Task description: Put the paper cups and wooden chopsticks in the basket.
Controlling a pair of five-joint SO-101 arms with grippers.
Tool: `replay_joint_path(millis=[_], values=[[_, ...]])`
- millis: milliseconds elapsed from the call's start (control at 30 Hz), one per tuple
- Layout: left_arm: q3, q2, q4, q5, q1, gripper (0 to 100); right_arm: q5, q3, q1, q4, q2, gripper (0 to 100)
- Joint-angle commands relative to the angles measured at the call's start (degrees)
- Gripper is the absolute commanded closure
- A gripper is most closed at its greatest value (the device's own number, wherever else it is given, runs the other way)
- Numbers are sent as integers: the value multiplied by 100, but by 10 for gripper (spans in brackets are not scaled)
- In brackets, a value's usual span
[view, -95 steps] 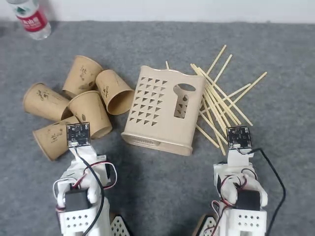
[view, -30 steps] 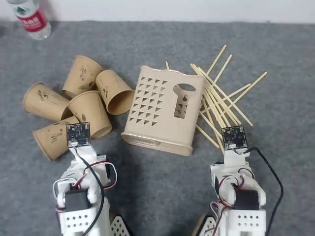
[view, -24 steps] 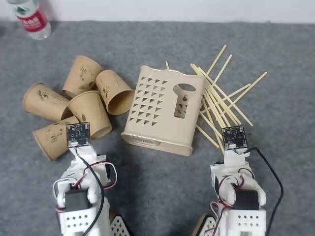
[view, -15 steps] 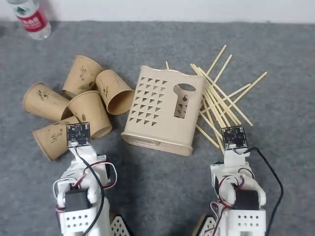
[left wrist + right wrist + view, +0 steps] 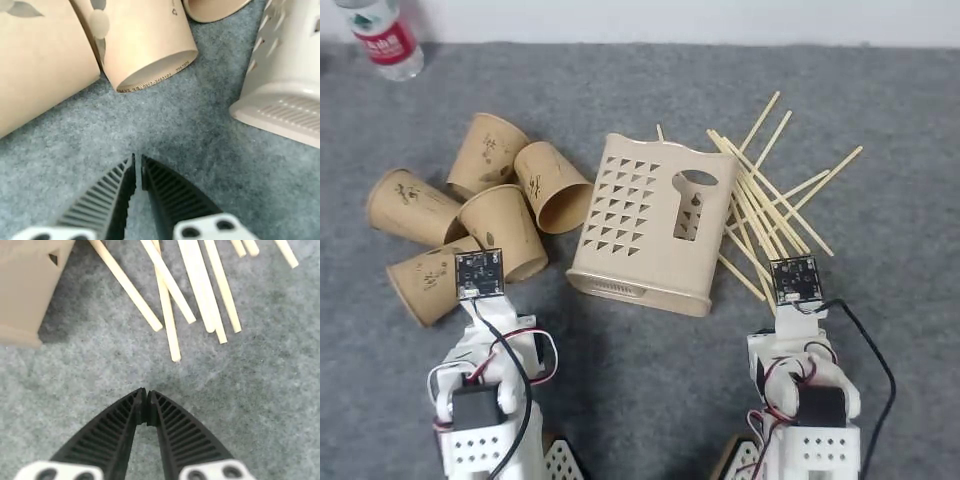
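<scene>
right gripper: jaws pressed together tip to tip, holding nothing, nose down low over the grey carpet. we list the wooden chopsticks straight ahead of its tips. the nearest stick end is close but apart, and the long axes run mostly away from the gripper, so we judge the jaws would have to open and then close across a stick. the right arm is the nearer one for these.

left gripper: jaws all but closed, nothing between them, also low over the carpet. the paper cups lie on their sides ahead of it, the closest one's base turned toward the tips.

basket: between the two groups, lying on its side with the perforated wall up and its base toward both arms. nothing is in it yet.

bottle: far corner, apart from everything else.
</scene>
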Motion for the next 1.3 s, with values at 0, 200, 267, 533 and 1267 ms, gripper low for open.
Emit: replay_joint_path(millis=[0, 200, 267, 533, 1267], values=[[-31, -70, -105, 44, 0, 986, -70, 114, -13, -48, -66, 992], [-31, -70, -114, 44, 642, 986, -62, 114, -13, -48, -66, 992], [-31, -79, -123, 44, 879, 986, -44, 114, -13, -119, -66, 992], [-31, -88, -1319, 62, 932, 986, -35, 114, -13, -716, -66, 992], [-31, -79, -1556, -1591, -26, 984, 3051, -1081, 875, -1516, -66, 992]])
